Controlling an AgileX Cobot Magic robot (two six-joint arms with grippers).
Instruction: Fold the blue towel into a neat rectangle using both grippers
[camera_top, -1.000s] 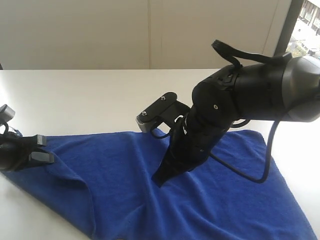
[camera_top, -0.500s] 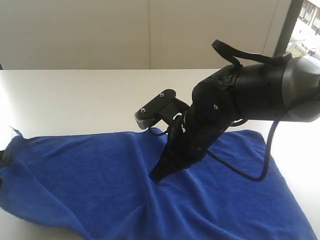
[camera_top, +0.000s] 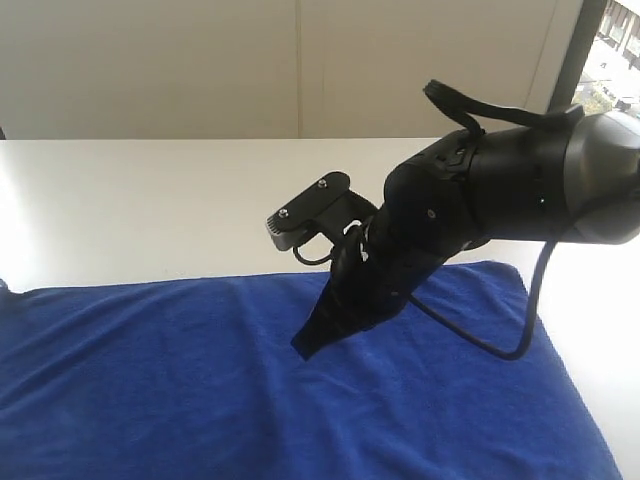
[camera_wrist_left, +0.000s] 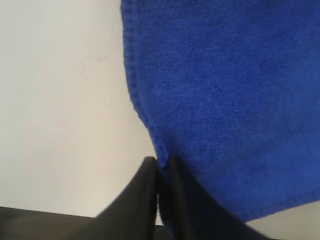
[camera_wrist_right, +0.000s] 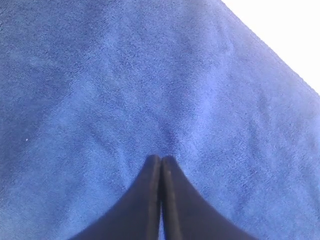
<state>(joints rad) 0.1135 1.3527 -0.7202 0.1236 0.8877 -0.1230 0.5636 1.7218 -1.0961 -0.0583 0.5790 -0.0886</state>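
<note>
Two sets of fingers at one blue towel

Desk (camera_top: 150, 200): white, bare along the far side in the exterior view.

Blue towel (camera_top: 200, 380): lies spread flat over the near part of the desk. It runs off the left and bottom edges of the exterior view. Far edge straight, one corner showing at the right.

Right arm (camera_top: 520, 180): black, reaches in from the right, angled down over the towel's middle. A black cable (camera_top: 520, 320) loops below it.

Right fingers (camera_top: 308, 342): pressed together, no gap, nothing between them. Tips point down at the towel's mid area, well in from its edges. Cannot tell if they touch the cloth.

Left fingers (camera_wrist_left: 150, 172): seen in the left wrist view only. Nearly together, with a thin slit between them. The towel's hem meets the tips at its left edge, beside bare desk. Cannot tell whether the hem is pinched.
</note>
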